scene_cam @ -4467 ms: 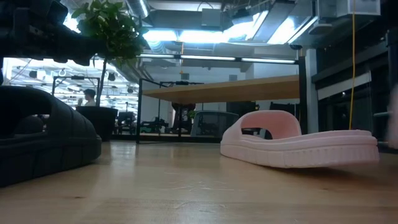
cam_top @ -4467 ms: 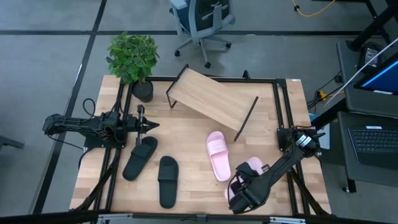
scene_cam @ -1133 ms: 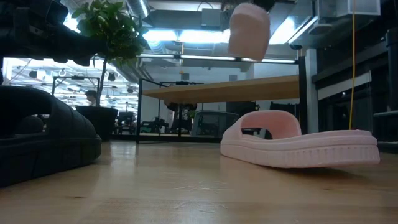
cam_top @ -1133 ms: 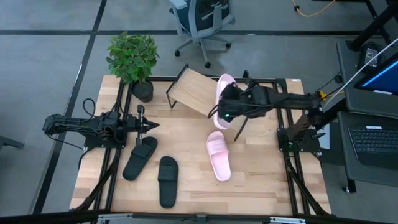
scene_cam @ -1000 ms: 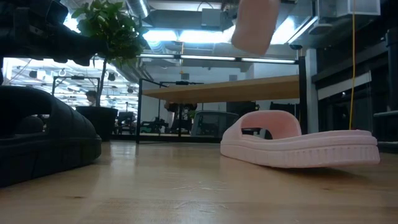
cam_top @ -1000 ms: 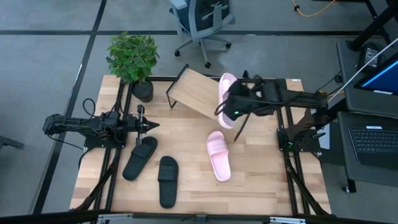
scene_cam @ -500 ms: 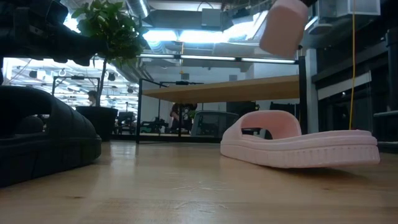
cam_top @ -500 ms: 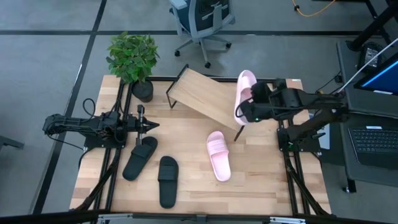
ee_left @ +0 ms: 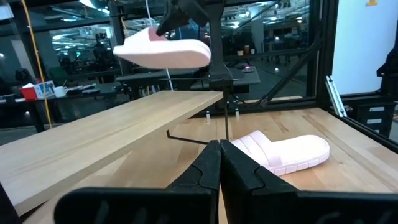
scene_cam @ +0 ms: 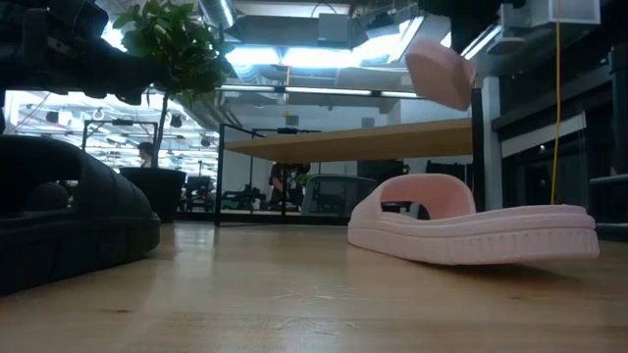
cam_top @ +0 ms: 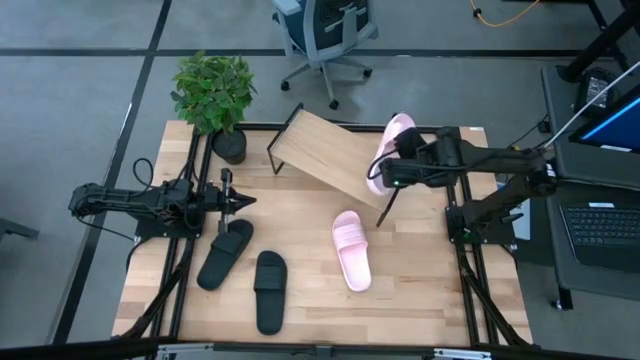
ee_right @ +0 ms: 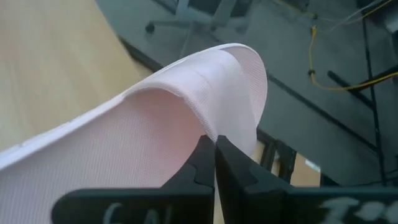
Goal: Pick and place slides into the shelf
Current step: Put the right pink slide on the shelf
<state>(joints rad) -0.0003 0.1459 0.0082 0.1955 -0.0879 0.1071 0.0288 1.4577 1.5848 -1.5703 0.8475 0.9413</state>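
Note:
My right gripper point(cam_top: 392, 166) is shut on a pale pink slide point(cam_top: 392, 138), held in the air over the right end of the shelf point(cam_top: 335, 158), a slanted light-wood board on black legs. A second pink slide point(cam_top: 350, 250) lies sole down on the table in front of the shelf. Two black slides point(cam_top: 225, 253) point(cam_top: 270, 290) lie at the near left. My left gripper point(cam_top: 240, 201) is shut, level and holding nothing, at the table's left, just beyond the black slides. My right gripper pinches the edge of the pink slide's wide strap point(ee_right: 208, 127) between its two fingers. The fingers come slanting down from the table's right side. The slide is lifted clear and tilted point(scene_cam: 442, 74), above the shelf board.
A potted plant point(cam_top: 215, 95) stands at the table's far left corner beside the shelf. A black frame point(cam_top: 455, 180) runs along the table's edges. An office chair point(cam_top: 325, 35) stands on the floor beyond the table. Bare wood lies at the near right.
My right gripper has carried the pink slide up from the table's near right to over the shelf, rolling its wrist. The slide has tipped over from nearly upright to slanted. It stays clear of the shelf.

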